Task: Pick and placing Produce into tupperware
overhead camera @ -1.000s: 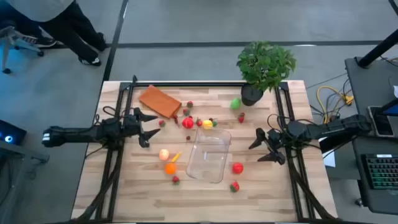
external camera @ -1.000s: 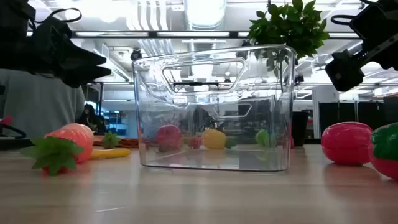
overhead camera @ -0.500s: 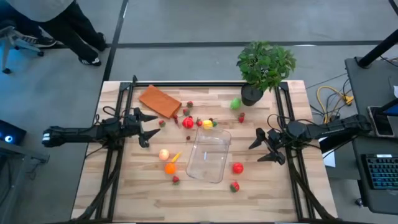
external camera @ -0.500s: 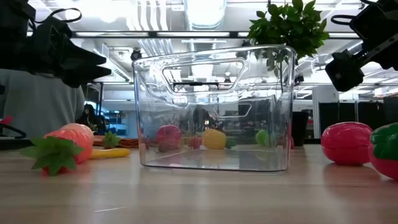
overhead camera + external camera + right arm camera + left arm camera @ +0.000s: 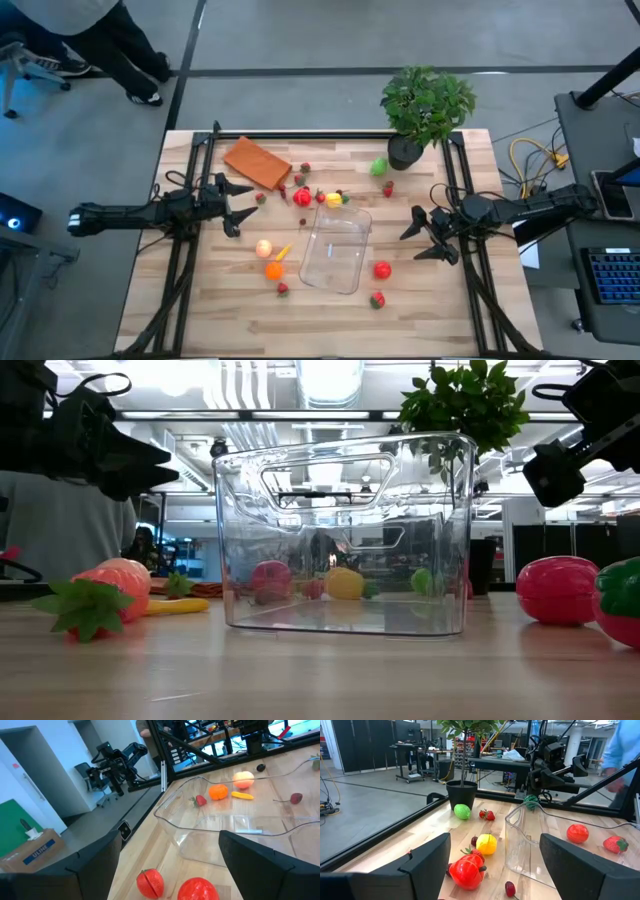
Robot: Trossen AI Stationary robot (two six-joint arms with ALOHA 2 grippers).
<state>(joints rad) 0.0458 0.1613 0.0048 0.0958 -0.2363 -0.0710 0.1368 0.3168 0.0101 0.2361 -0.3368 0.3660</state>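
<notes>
The clear tupperware [image 5: 337,251] stands upright on its base in the middle of the wooden table, with nothing in it [image 5: 345,535]. Small toy produce lies scattered around it: a red one [image 5: 302,197] and a yellow one [image 5: 334,200] beyond it, an orange one [image 5: 273,270] and a pale one [image 5: 264,248] to its left, red ones [image 5: 382,269] [image 5: 377,299] to its right, a green one [image 5: 378,167] by the plant. My left gripper [image 5: 240,207] hovers open at the table's left, my right gripper [image 5: 422,240] open at its right; both are empty.
A potted leafy plant [image 5: 425,108] stands at the far right corner. A flat orange-brown pad [image 5: 258,163] lies at the far left. A black frame [image 5: 330,135] runs along the table's edges. A person's legs [image 5: 120,55] show beyond the far left corner.
</notes>
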